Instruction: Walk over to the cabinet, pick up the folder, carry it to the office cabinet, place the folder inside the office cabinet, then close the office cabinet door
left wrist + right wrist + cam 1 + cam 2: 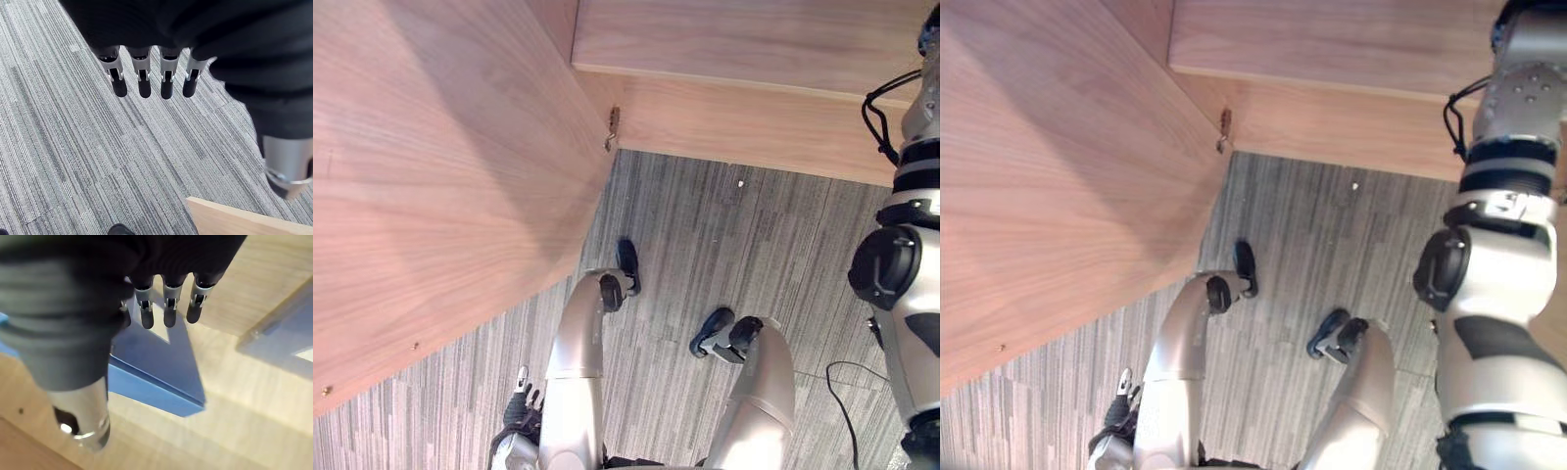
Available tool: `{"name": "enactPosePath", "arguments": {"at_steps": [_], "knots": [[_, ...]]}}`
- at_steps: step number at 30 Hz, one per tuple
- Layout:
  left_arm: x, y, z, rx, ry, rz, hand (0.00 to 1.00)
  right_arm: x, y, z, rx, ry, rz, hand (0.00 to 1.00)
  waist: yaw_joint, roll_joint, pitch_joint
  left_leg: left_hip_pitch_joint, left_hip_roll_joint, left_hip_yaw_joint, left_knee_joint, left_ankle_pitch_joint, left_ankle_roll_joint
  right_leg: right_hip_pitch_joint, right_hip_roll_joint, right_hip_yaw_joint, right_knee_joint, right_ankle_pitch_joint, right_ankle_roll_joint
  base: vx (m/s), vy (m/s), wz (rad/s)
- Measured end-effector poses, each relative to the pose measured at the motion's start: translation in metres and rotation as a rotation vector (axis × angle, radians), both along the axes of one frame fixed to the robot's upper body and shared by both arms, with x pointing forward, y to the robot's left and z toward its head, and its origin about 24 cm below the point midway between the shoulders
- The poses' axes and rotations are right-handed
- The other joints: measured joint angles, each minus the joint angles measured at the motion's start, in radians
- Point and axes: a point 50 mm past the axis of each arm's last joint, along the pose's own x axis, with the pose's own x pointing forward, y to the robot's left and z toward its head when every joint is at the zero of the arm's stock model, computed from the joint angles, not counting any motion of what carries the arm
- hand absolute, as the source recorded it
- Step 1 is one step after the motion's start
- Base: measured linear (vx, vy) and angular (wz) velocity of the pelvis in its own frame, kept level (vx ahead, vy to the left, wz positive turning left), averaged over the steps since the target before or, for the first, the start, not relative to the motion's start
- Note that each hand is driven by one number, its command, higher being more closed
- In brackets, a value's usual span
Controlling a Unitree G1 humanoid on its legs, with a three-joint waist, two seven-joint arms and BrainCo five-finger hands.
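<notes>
Blue folder (156,362) is laid flat on wood (244,426) beneath the right hand (169,308), fingers held straight and empty, probably for clearance; left hand (143,81) is hung relaxed, seemingly unneeded.

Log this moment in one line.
left hand: open, over carpet | right hand: open, over folder | folder: lying on wooden surface

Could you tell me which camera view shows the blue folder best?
The right wrist view: the folder lies just past the right robot hand. The eye views offer cabinet and carpet; the left wrist view, carpet.
</notes>
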Motion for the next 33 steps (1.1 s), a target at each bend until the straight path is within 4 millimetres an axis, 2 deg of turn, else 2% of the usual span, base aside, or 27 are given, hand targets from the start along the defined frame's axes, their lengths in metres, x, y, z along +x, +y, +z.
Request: {"name": "enactPosePath", "arguments": {"at_steps": [4,8,12,15,20,23,27,33], "knots": [[-0.006,0.005,-0.003,-0.011,0.009,0.031,0.00,0.007,0.006,-0.005,-0.141,0.054,-0.008,0.00,0.002,-0.005,0.003,0.015,-0.001,0.002,-0.009,0.001,-0.001,0.013,0.001,-0.001,-0.009,0.001,0.000,0.03,-0.062,0.01],[-0.009,0.012,-0.002,0.011,0.004,0.029,0.00,0.023,0.006,-0.028,-0.243,0.200,0.001,0.00,0.003,-0.005,0.004,0.045,-0.004,0.006,-0.018,0.001,-0.002,0.042,-0.001,-0.003,-0.018,0.002,0.000,0.03,-0.066,0.01],[-0.011,0.020,-0.001,0.029,-0.001,0.027,0.00,0.031,0.004,-0.049,-0.267,0.292,0.011,0.00,0.006,-0.005,0.004,0.117,-0.007,0.020,-0.066,0.009,-0.010,0.106,0.006,-0.007,-0.068,0.017,0.002,0.03,-0.058,-0.04],[-0.013,0.030,0.001,0.049,-0.004,0.043,0.00,0.033,-0.002,-0.063,-0.262,0.325,0.012,0.00,-0.003,-0.005,0.003,0.186,-0.015,0.033,-0.141,0.027,-0.025,0.166,0.015,-0.024,-0.140,0.046,0.004,0.03,-0.051,-0.03],[-0.014,0.044,0.005,0.085,-0.019,0.043,0.00,0.037,-0.013,-0.098,-0.260,0.418,0.008,0.00,-0.016,-0.005,-0.002,0.320,-0.024,0.056,-0.265,0.064,-0.017,0.308,0.036,-0.070,-0.275,0.091,0.004,0.05,-0.047,0.00],[-0.013,0.055,0.009,0.120,-0.023,0.019,0.00,0.039,-0.021,-0.125,-0.255,0.505,-0.003,0.00,-0.029,-0.009,-0.052,0.412,-0.051,0.061,-0.369,0.101,-0.021,0.420,0.035,-0.129,-0.363,0.106,0.008,0.08,-0.060,0.30],[-0.014,0.068,0.013,0.160,-0.023,-0.001,0.00,0.040,-0.021,-0.137,-0.284,0.533,0.006,0.00,-0.042,-0.015,-0.089,0.525,-0.077,0.079,-0.521,0.166,-0.026,0.539,0.045,-0.196,-0.467,0.128,0.009,0.10,-0.103,0.32],[-0.017,0.077,0.016,0.188,-0.015,-0.011,0.00,0.044,-0.015,-0.150,-0.350,0.588,0.017,0.00,-0.045,-0.023,-0.145,0.642,-0.103,0.106,-0.738,0.273,-0.045,0.615,0.078,-0.244,-0.582,0.169,0.002,0.09,-0.092,0.06]]}}
